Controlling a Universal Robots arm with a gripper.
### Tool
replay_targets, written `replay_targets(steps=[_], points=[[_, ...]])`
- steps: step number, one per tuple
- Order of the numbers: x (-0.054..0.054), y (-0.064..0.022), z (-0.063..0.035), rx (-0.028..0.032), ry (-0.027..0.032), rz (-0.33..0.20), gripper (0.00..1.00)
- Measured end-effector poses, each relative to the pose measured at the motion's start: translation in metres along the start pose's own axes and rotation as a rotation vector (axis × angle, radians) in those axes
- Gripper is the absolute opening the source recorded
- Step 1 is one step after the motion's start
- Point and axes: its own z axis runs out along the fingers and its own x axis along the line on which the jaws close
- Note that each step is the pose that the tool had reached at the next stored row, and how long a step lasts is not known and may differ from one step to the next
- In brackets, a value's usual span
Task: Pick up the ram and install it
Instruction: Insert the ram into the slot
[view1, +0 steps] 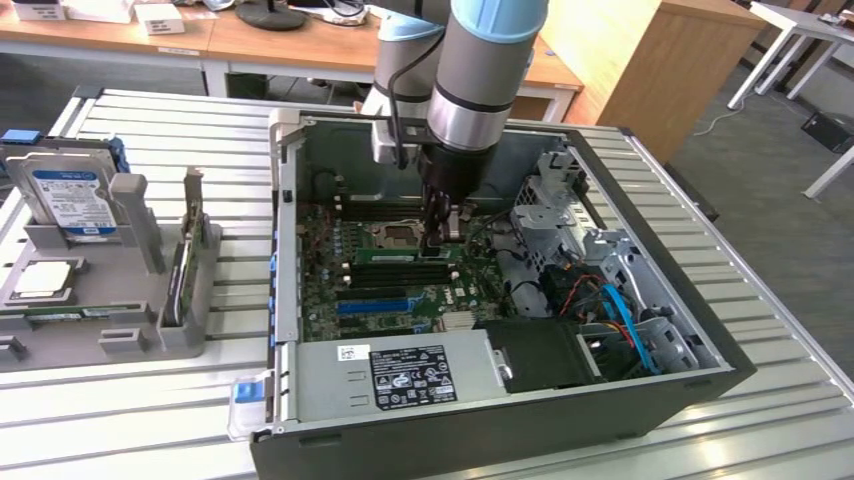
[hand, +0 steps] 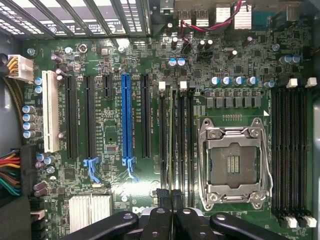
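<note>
Item: the ram, a thin green stick seen edge-on.
Location: lined up along a memory slot between the blue slot connector and the CPU socket, inside the open computer case.
Gripper: fingers pressed together, pinching the ram's upper edge.
Seating: cannot tell whether it is fully home.
Handling: probably best kept parallel to the slot and pressed down straight and evenly, with the white latches clear.

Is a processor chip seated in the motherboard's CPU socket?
No. In the wrist view the CPU socket lies bare inside its metal frame, contacts exposed, no chip on it.
</note>
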Motion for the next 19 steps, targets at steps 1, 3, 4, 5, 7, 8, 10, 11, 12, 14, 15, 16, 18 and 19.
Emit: replay_targets(steps=[1,3,4,5,7,8,10,11,12,14,15,16,18,19], points=[[0.000,0.0000,0.0000,0.0000,0.0001,0.000,0.12],[0.000,0.0000,0.0002,0.0001,-0.0002,0.000,0.12],[0.000,0.0000,0.0002,0.0001,-0.0002,0.000,0.12],[0.000,0.0000,0.0004,0.0001,-0.0001,0.000,0.12],[0.000,0.0000,0.0025,0.0002,-0.0005,0.000,0.12],[0.000,0.0000,0.0034,0.0001,-0.0002,0.000,0.12],[0.000,0.0000,0.0050,0.0001,-0.0003,0.000,0.12],[0.000,0.0000,0.0056,0.0002,-0.0003,0.000,0.12],[0.000,0.0000,0.0063,0.0002,-0.0003,0.000,0.12],[0.000,0.0000,0.0079,0.0001,-0.0003,0.000,0.12],[0.000,0.0001,0.0087,0.0002,-0.0003,0.000,0.12],[0.000,0.0001,0.0092,0.0002,-0.0003,0.000,0.12],[0.000,0.0001,0.0098,0.0001,-0.0002,0.000,0.12],[0.000,0.0001,0.0103,0.0001,-0.0002,0.000,0.12]])
